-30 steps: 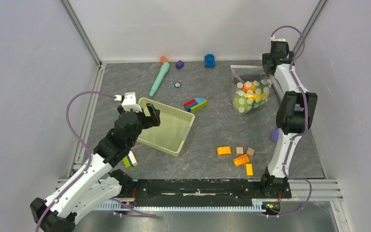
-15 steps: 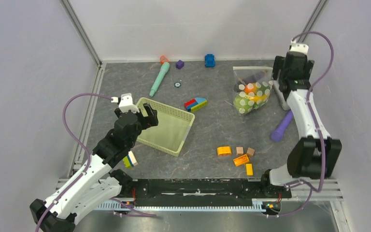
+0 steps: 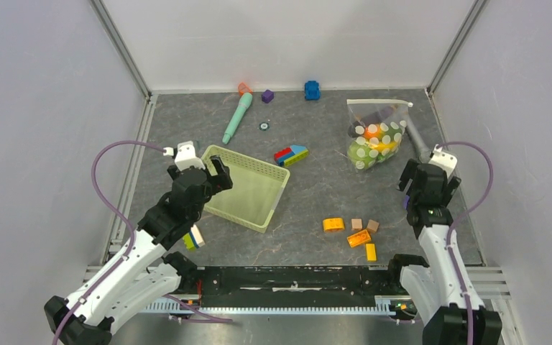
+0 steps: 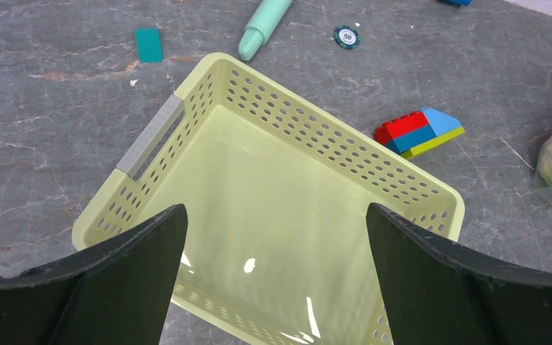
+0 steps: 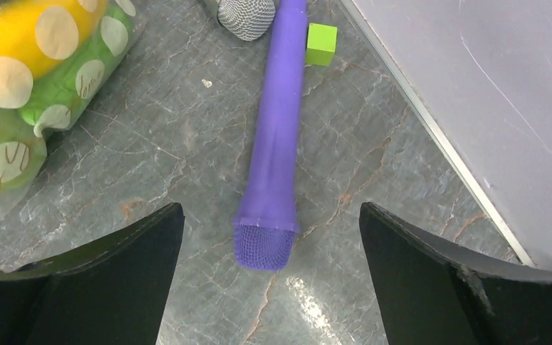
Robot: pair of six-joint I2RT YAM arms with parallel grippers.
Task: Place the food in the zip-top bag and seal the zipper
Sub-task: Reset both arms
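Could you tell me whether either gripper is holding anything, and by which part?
Nothing is held. The left gripper hangs open over the green basket, and the right gripper is open over a purple microphone.

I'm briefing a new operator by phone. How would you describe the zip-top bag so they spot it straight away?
Start at the far right corner of the dark marbled table, close to the right wall. The zip-top bag lies there, just left of a grey stick. It is the only clear plastic thing in the scene, printed with white dots, and green and yellow-orange food shows through it.
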